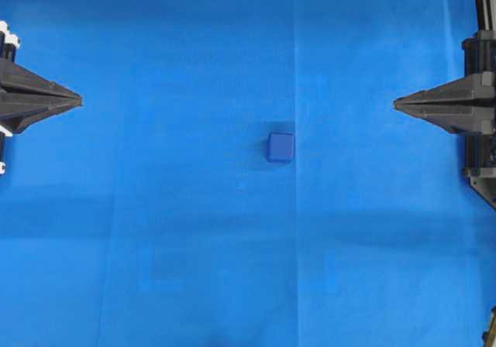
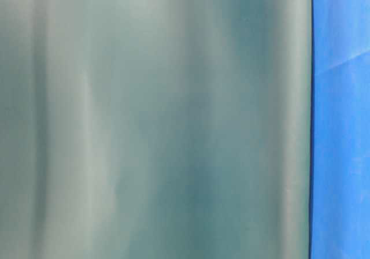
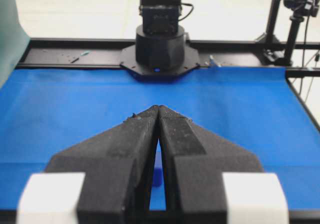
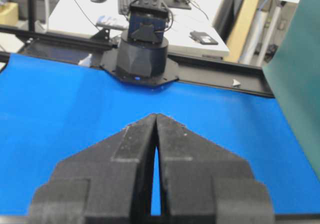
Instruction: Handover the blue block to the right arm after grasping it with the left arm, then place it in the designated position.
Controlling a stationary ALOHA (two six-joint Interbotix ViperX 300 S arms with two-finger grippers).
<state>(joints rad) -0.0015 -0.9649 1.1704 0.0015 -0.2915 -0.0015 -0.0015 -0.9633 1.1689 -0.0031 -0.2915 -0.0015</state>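
Observation:
The blue block [image 1: 280,147], a small dark-blue cube, sits on the bright blue cloth [image 1: 194,231] near the middle of the overhead view. My left gripper [image 1: 80,99] is at the far left edge, shut with nothing held, its tips pointing right, far from the block. At the far right edge my right gripper [image 1: 395,104] is shut and empty, its tips pointing left. In the left wrist view the left gripper [image 3: 158,107] has its tips touching, and a dark sliver of the block [image 3: 156,171] shows through the slit behind them. The right wrist view shows the right gripper [image 4: 156,116] with tips together.
Each wrist view looks across the cloth to the opposite arm's black base [image 3: 160,49] [image 4: 142,54] on a black frame rail [image 3: 65,54]. A grey-green panel [image 2: 156,120] fills most of the table-level view, with a strip of cloth [image 2: 341,126] at its right.

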